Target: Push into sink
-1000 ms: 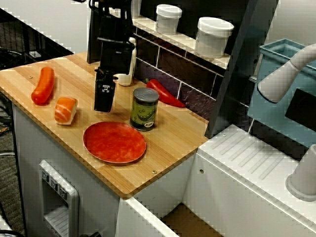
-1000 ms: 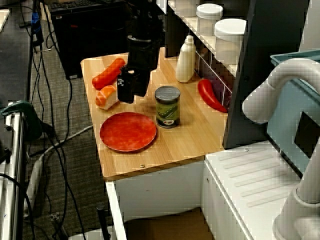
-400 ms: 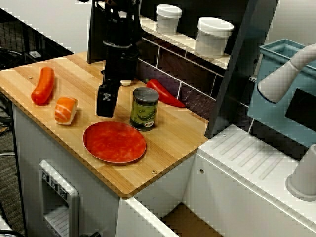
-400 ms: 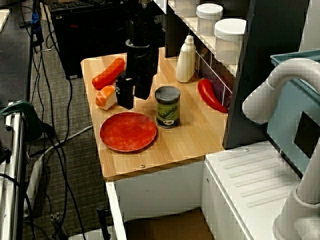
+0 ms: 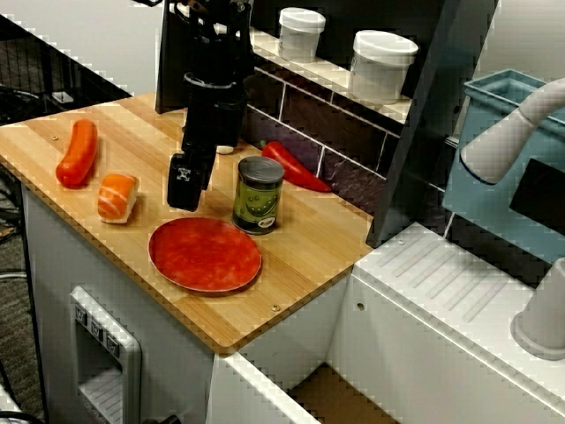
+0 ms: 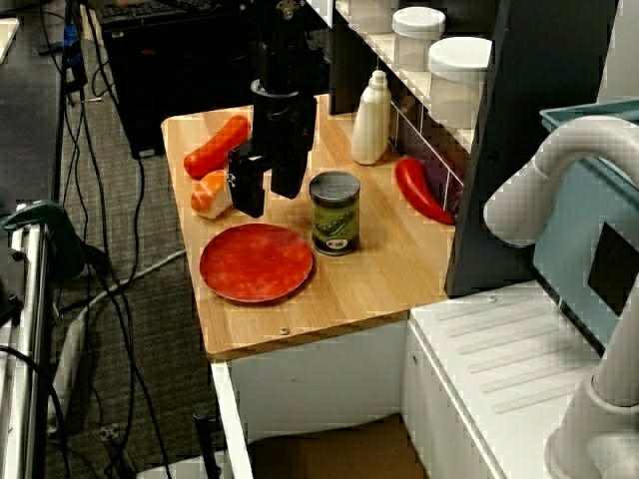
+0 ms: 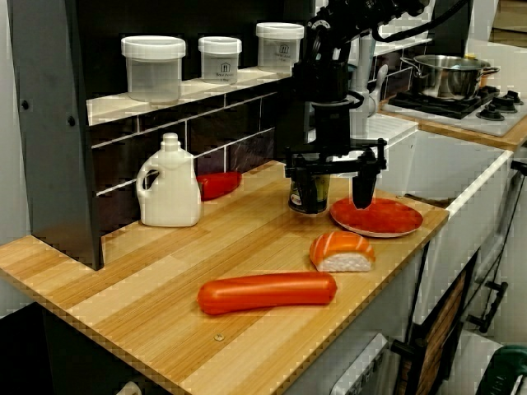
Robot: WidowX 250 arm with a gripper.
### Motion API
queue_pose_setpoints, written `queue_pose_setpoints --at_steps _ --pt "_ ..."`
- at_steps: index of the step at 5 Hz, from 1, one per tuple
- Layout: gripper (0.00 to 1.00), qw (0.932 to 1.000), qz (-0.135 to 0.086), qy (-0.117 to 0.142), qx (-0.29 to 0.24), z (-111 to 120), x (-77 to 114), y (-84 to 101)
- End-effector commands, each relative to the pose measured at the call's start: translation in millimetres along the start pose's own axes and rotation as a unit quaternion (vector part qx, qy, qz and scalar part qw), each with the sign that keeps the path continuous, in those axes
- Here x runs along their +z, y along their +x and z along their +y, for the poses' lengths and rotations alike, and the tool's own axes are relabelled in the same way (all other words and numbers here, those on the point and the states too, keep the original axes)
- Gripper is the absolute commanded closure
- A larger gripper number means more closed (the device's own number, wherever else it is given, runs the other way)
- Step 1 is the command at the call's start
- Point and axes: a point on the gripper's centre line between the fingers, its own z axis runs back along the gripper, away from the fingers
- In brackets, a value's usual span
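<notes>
Down past the end of the wooden counter [image 5: 309, 238], the sink [image 5: 328, 389]: white walls, brownish bottom, only a corner of it showing in the view from high on the sink side. Lies below counter level, well apart from everything on the wood. Closest to it, a red plate [image 5: 205, 254]; just behind that, a green can [image 5: 258, 194], upright. Over the plate's far rim and beside the can, the gripper [image 7: 332, 177], pointing down. Fingers [image 7: 362, 177] spread wide, nothing between them, gripping nothing. Farther along the wood, a salmon sushi piece [image 5: 117, 196] and an orange sausage [image 5: 78, 152]. Against the tiled back wall, a red pepper [image 5: 296, 168] and a white bottle [image 7: 169, 185].
</notes>
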Motion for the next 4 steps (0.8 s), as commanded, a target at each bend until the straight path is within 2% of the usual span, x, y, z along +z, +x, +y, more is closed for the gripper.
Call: queue_pose_setpoints --at_steps 1,2,3,4 --pt "0.0 0.9993 -0.032 0.017 -0.011 24 35.5 11.8" --pt "0.0 0.9994 -0.027 0.014 -0.013 36 36.5 14.4" --pt "0.0 0.9998 -0.012 0.007 -0.016 46 30.8 16.0" --pt "0.0 0.9993 -0.003 -0.002 -0.036 47 27.8 16.2"
